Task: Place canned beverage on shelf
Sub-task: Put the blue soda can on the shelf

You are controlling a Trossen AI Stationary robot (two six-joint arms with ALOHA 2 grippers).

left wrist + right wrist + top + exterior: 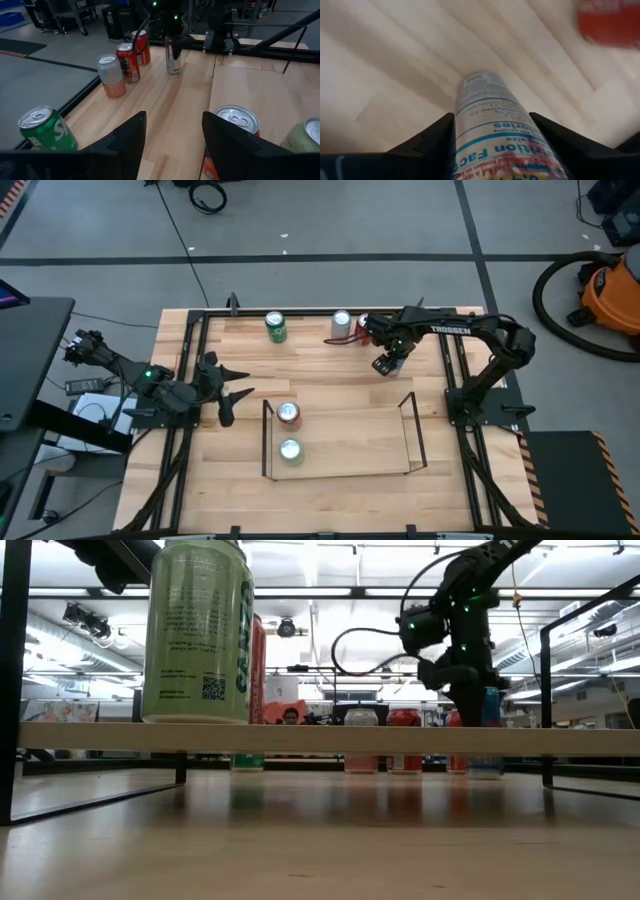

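Note:
My right gripper (pixel 386 363) is shut on a slim silver-and-blue can (pixel 487 115) over the far middle of the table, beyond the shelf; the can also shows in the left wrist view (pixel 173 54) and the low view (pixel 487 730). The shelf (pixel 412 430), thin black rods on a pale wood floor, stands at the near middle. On its left part stand a red can (pixel 288 414) and a green can (pixel 290 450), each on its base. My left gripper (pixel 226 392) is open and empty at the table's left, beside the shelf. My right gripper pinches the slim can's side walls (pixel 462 132) between its two fingers (pixel 427 137), one on either side. The fingers come from above, pointing down along the can. The can is upright; whether its base rests on the table or hangs just above it, I cannot tell.
At the far edge stand a green can (pixel 275 327), a pale can (pixel 341 323) and red cans (pixel 362 327), close to my right gripper. The right part of the shelf floor (pixel 365 440) is bare. A larger black frame (pixel 190 370) borders the tabletop.

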